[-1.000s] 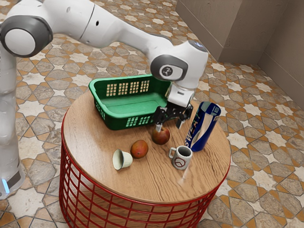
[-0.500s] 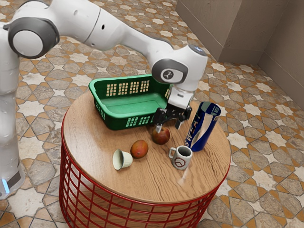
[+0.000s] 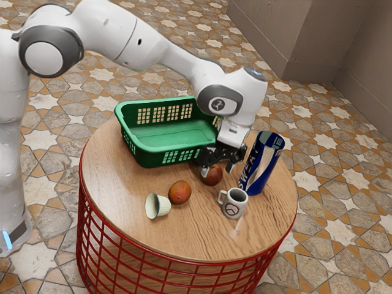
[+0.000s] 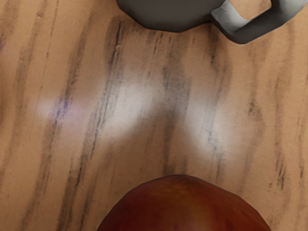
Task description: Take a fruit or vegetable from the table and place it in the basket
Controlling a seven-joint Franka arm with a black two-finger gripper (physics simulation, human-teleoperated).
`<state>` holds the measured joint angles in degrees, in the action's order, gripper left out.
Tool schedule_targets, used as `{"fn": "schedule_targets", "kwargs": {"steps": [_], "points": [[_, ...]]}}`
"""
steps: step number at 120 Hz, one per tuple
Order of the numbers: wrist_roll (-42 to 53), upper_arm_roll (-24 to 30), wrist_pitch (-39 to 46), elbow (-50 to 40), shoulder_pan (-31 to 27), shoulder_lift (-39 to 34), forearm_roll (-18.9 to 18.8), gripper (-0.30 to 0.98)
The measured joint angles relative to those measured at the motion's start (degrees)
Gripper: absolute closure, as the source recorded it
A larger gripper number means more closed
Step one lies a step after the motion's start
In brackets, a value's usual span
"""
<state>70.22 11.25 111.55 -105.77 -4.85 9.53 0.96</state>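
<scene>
Red-brown fruit (image 3: pixel 213 176) rests on the round wooden table (image 3: pixel 116 184), outside the green basket (image 3: pixel 150 157) and near its wall, right under the black gripper (image 3: pixel 218 171). The claw is released: its fingers stand spread, one overlapping the fruit's side in the exterior view, the other beyond the opposite side with a gap. That first finger may be touching the skin, but the overlap makes it hard to judge.

The wrist view gives the fruit's rounded top close up, dark red with a yellowish-brown patch, and wood grain with pale patches of reflected light between it and the grey mug (image 3: pixel 234 203). That view also gives the mug's handle as a broad loop; the exterior view adds the round dark-red emblem on the mug's side.

Only from the exterior view come the basket, with rows of slots in its walls, the second fruit (image 3: pixel 179 192), more orange, and the pale ribbed cup (image 3: pixel 158 206) lying on its side just beside it. The tall blue can (image 3: pixel 265 165) stands upright near the mug, toward the exterior view's right; large pale letters running up its side read "SWEAT", beside a pale band. Red wire mesh (image 3: pixel 147 263) supports the tabletop.
</scene>
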Motion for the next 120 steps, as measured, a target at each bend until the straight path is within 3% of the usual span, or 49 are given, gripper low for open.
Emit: {"fn": "schedule_targets", "kwargs": {"steps": [65, 90, 120], "points": [[0.2, 0.0, 1.7, -0.2, 0.0, 1.8, 0.1, 0.00], [-0.2, -0.4, 2.0, -0.4, 0.0, 1.8, 0.2, 0.34], [-0.9, -0.8, 2.5, -0.4, -0.1, 1.0, 0.1, 0.41]]}}
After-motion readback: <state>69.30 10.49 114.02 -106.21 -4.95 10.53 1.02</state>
